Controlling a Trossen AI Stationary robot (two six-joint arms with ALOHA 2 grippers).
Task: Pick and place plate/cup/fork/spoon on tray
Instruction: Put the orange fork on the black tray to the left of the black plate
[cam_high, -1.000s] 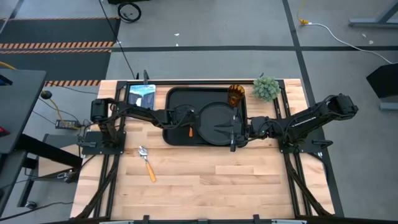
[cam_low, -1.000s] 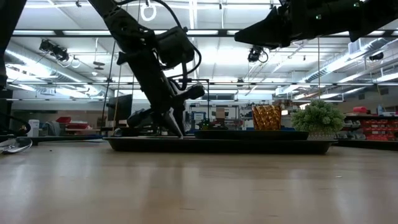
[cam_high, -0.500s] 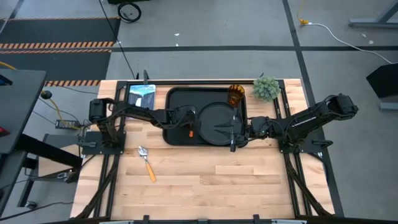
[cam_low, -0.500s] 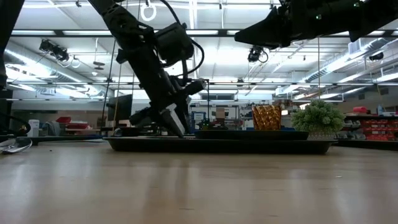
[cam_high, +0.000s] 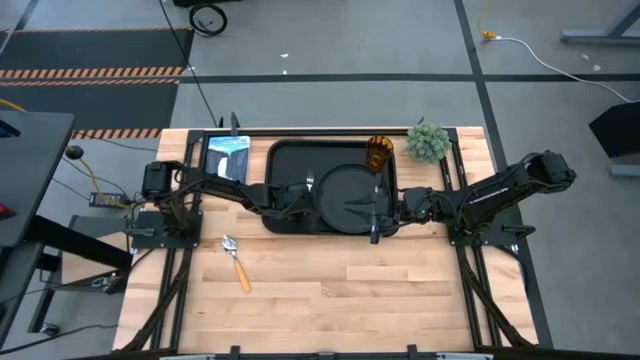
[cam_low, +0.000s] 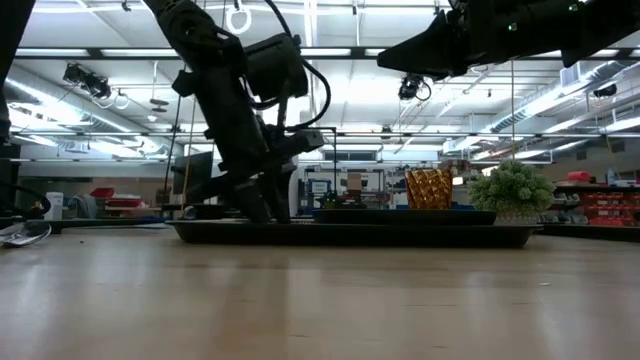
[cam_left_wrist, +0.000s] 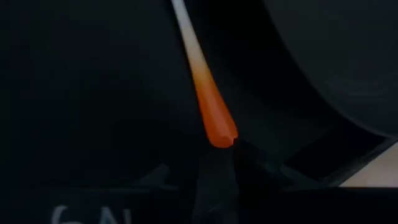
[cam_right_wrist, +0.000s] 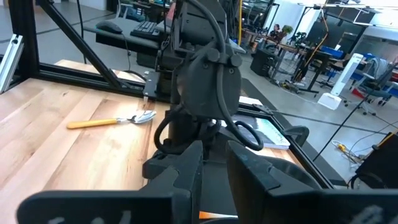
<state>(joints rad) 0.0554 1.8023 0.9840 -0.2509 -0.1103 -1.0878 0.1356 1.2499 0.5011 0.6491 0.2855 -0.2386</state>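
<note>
The black tray (cam_high: 285, 155) holds the round black plate (cam_high: 345, 195) and the amber cup (cam_high: 378, 153), which stands in its far right corner. The fork (cam_left_wrist: 205, 93) lies on the tray floor beside the plate, with its tines (cam_high: 310, 183) toward the far edge. My left gripper (cam_left_wrist: 216, 155) is slightly open and low over the tray, with its tips at the free end of the fork's orange handle. My right gripper (cam_right_wrist: 214, 177) is open and empty above the plate's near right rim. The spoon (cam_high: 236, 262) lies on the bare table, near left of the tray. My left gripper's slightly open fingertips (cam_left_wrist: 214, 174) stand right at the free end of the fork's handle (cam_left_wrist: 219, 134), in line with the handle. I cannot tell whether they touch it. The fork lies flat on the tray.
A small green plant (cam_high: 428, 142) stands off the tray's far right corner. A blue and white card (cam_high: 228, 153) lies at the far left. There is bare wood in front of the tray and to the spoon's right.
My left gripper has stayed low over the tray and gone toward the table's near edge.
</note>
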